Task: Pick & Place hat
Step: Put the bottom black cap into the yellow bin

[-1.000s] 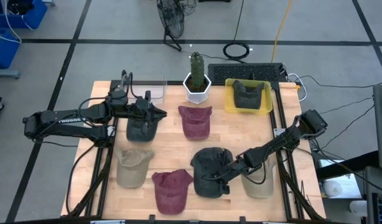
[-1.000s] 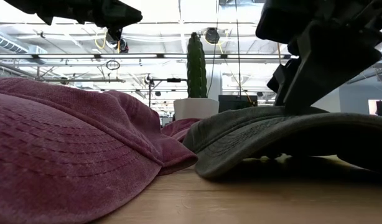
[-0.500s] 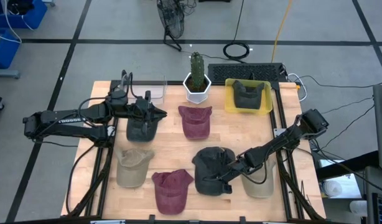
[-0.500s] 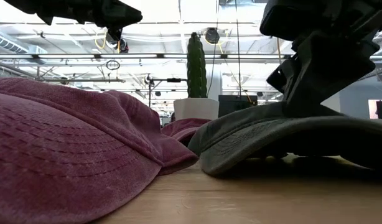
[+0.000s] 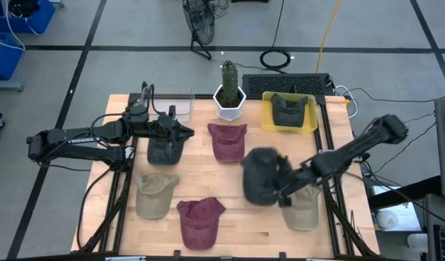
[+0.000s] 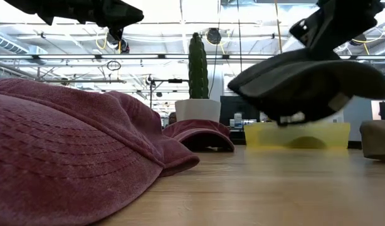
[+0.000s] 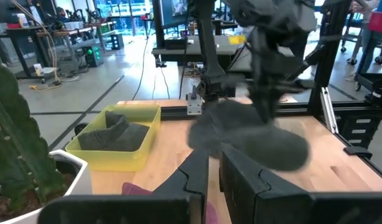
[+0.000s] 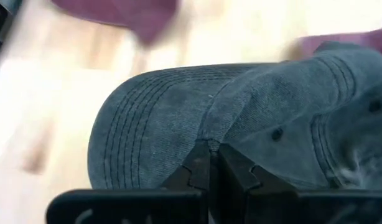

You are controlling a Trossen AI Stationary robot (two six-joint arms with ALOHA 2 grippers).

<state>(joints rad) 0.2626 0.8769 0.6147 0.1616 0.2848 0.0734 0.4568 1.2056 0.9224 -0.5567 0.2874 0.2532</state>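
A dark grey hat (image 5: 263, 176) hangs above the table's middle right, with my right gripper (image 5: 285, 186) shut on it; the low view shows the same hat (image 6: 305, 80) clear of the wood. My left gripper (image 5: 186, 132) hovers slightly open at the far left above another dark hat (image 5: 167, 150) and holds nothing. At the far right stands a yellow bin (image 5: 268, 116) with a dark hat (image 5: 289, 109) lying in it. My right gripper pinches the hat between its two fingers where the stitched brim meets the crown (image 8: 206, 138). The fingers (image 8: 197, 163) slant down onto it from the table's right side. The hat is lifted clear of the table and hangs tilted below the gripper.
Lying crown-up on the wood are a maroon hat (image 5: 227, 141), a tan hat (image 5: 155, 194), a second maroon hat (image 5: 200, 221) and a beige hat (image 5: 304, 208). A potted cactus (image 5: 230, 92) and a clear box (image 5: 177, 101) stand at the far edge.
My right gripper has risen and gone toward the table's far right, tipping as it went. The dark grey hat, which lay on the table at the near middle, has come up with it and now hangs clear of the wood.
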